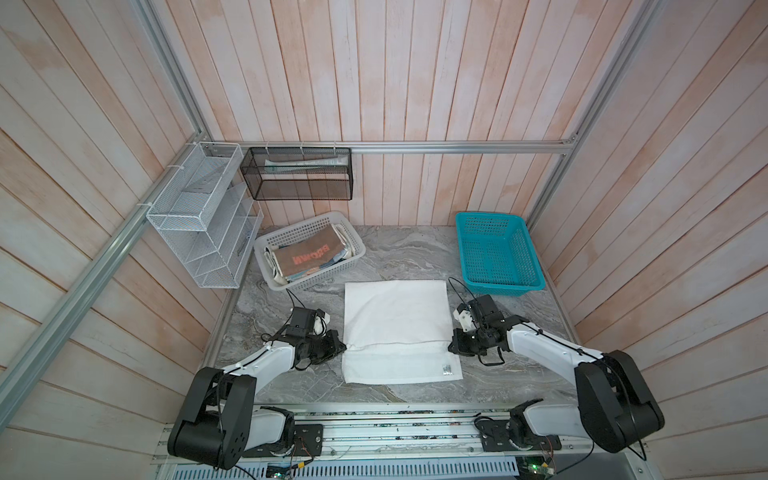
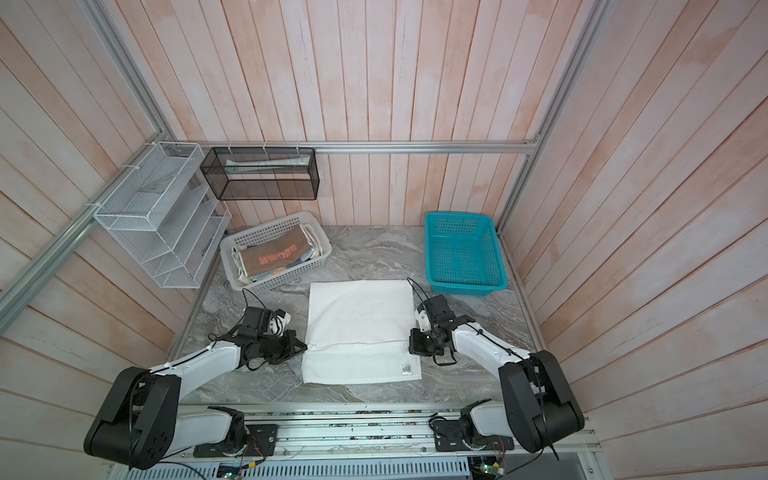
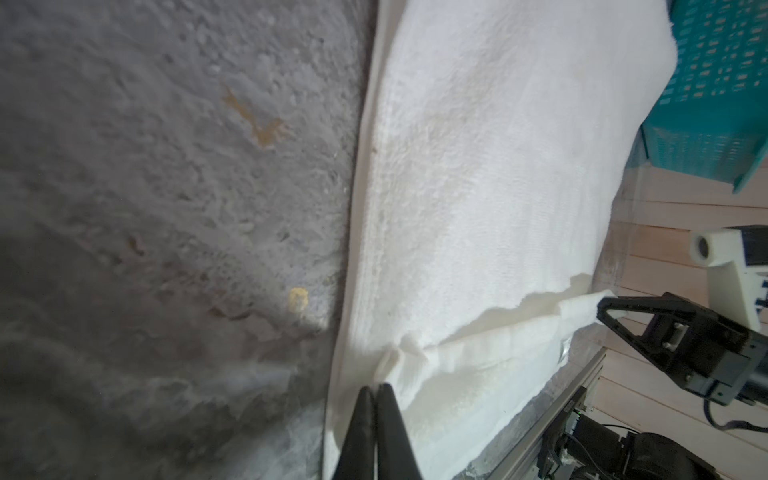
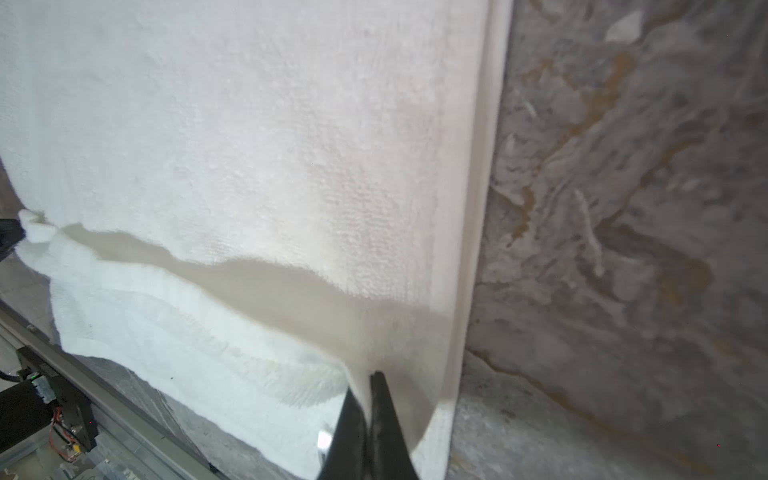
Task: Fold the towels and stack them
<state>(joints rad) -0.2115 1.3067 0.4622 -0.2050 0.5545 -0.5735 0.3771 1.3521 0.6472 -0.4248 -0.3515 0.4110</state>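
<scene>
Towel-folding stage, shown from above and from both wrists. Large plain white terry towel (image 1: 395, 320) was laid on the grey marbled tabletop (image 1: 407, 253) between the two arms, with one layer doubled over another. The free edge of the upper layer was seen running crosswise near the front, and a strip of the lower layer bearing a small label was left uncovered.

The left gripper (image 1: 343, 346) was clenched on the left corner of that free edge. The right gripper (image 1: 450, 348) was clenched on the right corner. In each wrist view the black fingertips (image 3: 386, 399) were shown closed with white cloth pinched between them. The edge between the two corners was raised slightly, a shadow was cast beneath it, and a sag was visible at mid-span.

The towel was judged light, limp and without stiffness. Its looped pile was judged unlikely to slip from a firm pinch. The hemmed corners were judged the best holds, kept apart so that the edge would be drawn taut.

A brown folded cloth with orange lettering (image 1: 311, 257) was stored with other cloths in the pale perforated plastic basket (image 1: 266, 270) at the back left. A turquoise perforated plastic basket (image 1: 536, 286) was placed at the back right.
</scene>
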